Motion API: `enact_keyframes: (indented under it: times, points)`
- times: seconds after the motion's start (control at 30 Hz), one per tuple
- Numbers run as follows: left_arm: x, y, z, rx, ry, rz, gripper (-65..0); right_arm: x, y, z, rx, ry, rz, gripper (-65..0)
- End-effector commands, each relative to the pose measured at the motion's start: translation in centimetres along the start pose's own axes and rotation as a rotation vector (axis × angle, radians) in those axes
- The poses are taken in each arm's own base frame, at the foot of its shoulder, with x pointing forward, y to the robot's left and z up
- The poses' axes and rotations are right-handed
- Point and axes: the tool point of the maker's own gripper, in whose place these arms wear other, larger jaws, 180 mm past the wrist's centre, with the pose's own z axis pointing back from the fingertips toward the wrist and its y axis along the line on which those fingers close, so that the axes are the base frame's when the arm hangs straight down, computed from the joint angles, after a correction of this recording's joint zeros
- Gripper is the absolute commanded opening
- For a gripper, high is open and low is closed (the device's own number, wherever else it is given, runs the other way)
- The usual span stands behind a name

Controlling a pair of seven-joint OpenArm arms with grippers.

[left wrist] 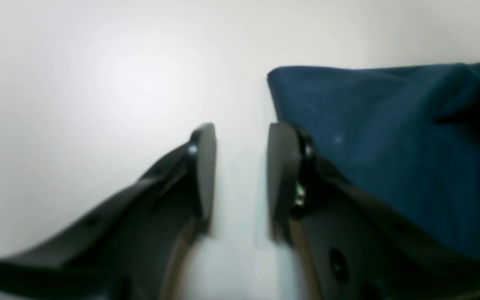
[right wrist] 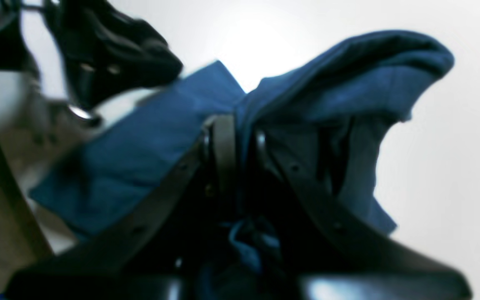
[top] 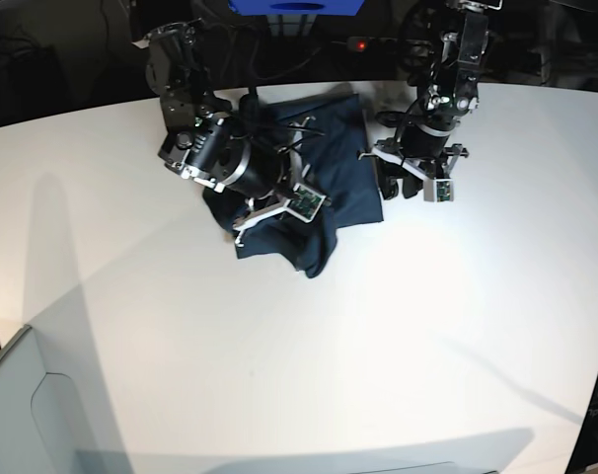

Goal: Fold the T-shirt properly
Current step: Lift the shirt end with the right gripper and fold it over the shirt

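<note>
The dark navy T-shirt (top: 343, 183) lies partly bunched on the white table (top: 378, 326), toward the back. My right gripper (right wrist: 242, 141) is shut on a fold of the T-shirt (right wrist: 340, 79), and the cloth rises in a hump above the fingers. In the base view this arm (top: 240, 163) sits over the shirt's left part. My left gripper (left wrist: 242, 166) stands open just above bare table, nothing between its fingers. The T-shirt's edge (left wrist: 390, 146) lies right beside its right finger. From the base view, the left gripper (top: 390, 186) is at the shirt's right edge.
A blue box (top: 294, 6) and dark cables sit behind the table's back edge. A grey container (top: 23, 405) stands at the front left corner. The left arm (right wrist: 111, 50) shows at the upper left of the right wrist view, close to the shirt.
</note>
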Motion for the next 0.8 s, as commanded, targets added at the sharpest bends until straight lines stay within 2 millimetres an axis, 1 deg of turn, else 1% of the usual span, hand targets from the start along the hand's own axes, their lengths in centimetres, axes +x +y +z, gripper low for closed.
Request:
enact_keyframes:
  times: [0.0, 0.13, 0.2, 0.27, 0.33, 0.4, 0.5, 0.53, 0.57, 0.63, 0.7, 0.77]
  points:
    - [-1.0, 0.2, 0.3, 0.007, 0.045, 0.005, -44.4, 1.2, 0.1, -0.1, 0.009, -0.047, -0.005, -65.0]
    - [-1.0, 0.2, 0.3, 0.006, 0.043, 0.005, -44.3, 0.9, 1.2, -1.1, 0.053, -0.033, -0.002, -65.0]
    - [-1.0, 0.2, 0.3, 0.007, 0.045, 0.005, -44.3, 0.5, 1.5, -1.4, 0.063, -0.023, -0.012, -65.0]
    - [-1.0, 0.2, 0.3, 0.006, 0.043, 0.005, -44.3, 0.6, 1.3, -1.6, 0.064, -0.022, -0.008, -64.9]
    - [-0.9, 0.2, 0.2, 0.007, 0.043, 0.005, -44.3, 0.7, 2.0, -1.9, 0.086, -0.022, 0.001, -64.9]
    - [-0.9, 0.2, 0.2, 0.007, 0.043, 0.005, -44.3, 1.1, 2.2, -2.1, 0.096, -0.027, 0.016, -64.9]
    - [-0.9, 0.2, 0.2, 0.007, 0.042, 0.004, -44.3, 0.8, 3.4, -2.8, 0.136, -0.013, 0.029, -63.6]
    - [-0.9, 0.2, 0.2, 0.007, 0.042, 0.004, -44.3, 0.7, 3.8, -2.9, 0.147, -0.007, 0.029, -61.4]
    - [-0.9, 0.2, 0.2, 0.007, 0.042, 0.004, -44.3, 0.4, 4.1, -3.1, 0.159, 0.000, 0.027, -57.6]
    - [-0.8, 0.2, 0.2, 0.006, 0.040, 0.004, -44.3, 0.1, 4.1, -3.2, 0.160, 0.007, 0.022, -48.4]
    - [-0.7, 0.2, 0.2, 0.007, 0.038, 0.004, -44.3, 0.4, 4.1, -3.1, 0.158, -0.002, 0.024, -38.3]
    - [-0.7, 0.3, 0.2, 0.009, 0.037, 0.005, -44.3, 1.2, 3.7, -2.5, 0.137, -0.027, 0.035, -30.5]
